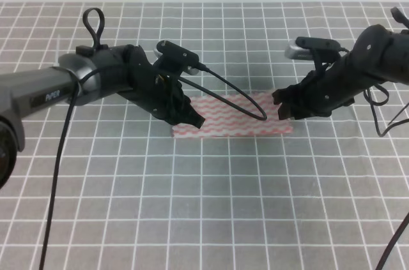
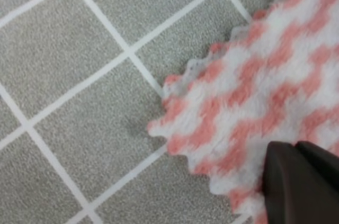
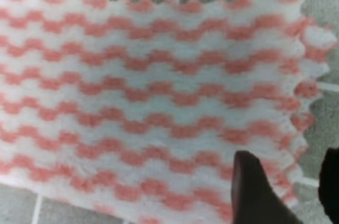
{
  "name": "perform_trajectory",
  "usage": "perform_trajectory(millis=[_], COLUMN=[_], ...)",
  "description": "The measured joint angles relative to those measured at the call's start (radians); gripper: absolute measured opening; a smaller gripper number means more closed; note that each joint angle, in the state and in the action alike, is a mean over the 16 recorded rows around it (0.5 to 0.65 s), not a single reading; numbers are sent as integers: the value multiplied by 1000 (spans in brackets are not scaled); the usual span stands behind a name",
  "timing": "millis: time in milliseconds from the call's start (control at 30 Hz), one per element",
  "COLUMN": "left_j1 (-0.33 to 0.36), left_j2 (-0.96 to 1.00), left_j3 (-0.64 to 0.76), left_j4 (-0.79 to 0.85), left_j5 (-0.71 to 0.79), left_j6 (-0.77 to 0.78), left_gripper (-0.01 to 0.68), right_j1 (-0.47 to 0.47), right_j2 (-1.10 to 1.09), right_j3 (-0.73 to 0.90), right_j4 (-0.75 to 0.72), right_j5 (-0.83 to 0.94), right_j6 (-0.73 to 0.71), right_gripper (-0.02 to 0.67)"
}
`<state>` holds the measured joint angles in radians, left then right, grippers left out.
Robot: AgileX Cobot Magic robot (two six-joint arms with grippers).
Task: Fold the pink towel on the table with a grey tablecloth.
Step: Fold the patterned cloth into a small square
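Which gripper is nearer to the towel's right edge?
Right. The right gripper hangs at the right edge of the pink towel, over its corner. The left gripper is at the opposite, left end of the towel.

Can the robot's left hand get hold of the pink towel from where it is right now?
Probably yes. The left hand is already down at the pink towel's left end, with a finger over its zigzag corner, and nothing lies between them on the grey tablecloth.

2 black arms trail thin black cables; the left arm (image 1: 77, 85) bears white "PiPER" lettering.
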<state>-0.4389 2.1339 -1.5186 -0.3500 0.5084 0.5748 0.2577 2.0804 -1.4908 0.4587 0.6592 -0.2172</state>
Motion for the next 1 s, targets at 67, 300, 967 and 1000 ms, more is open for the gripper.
perform_trajectory(millis=[67, 300, 967, 1000], left_j1=[0, 0, 0, 0], left_j2=[0, 0, 0, 0], left_j3=[0, 0, 1, 0], left_j4=[0, 0, -1, -1], left_j5=[0, 0, 0, 0], left_j6=[0, 0, 0, 0], left_gripper=[0, 0, 0, 0], right_j1=[0, 0, 0, 0], right_j2=[6, 22, 38, 38], right_j3=[-2, -8, -89, -98], right_j4=[7, 22, 21, 21], right_j5=[0, -1, 61, 70], right_j6=[-6, -19, -20, -21], right_gripper=[259, 255, 67, 59])
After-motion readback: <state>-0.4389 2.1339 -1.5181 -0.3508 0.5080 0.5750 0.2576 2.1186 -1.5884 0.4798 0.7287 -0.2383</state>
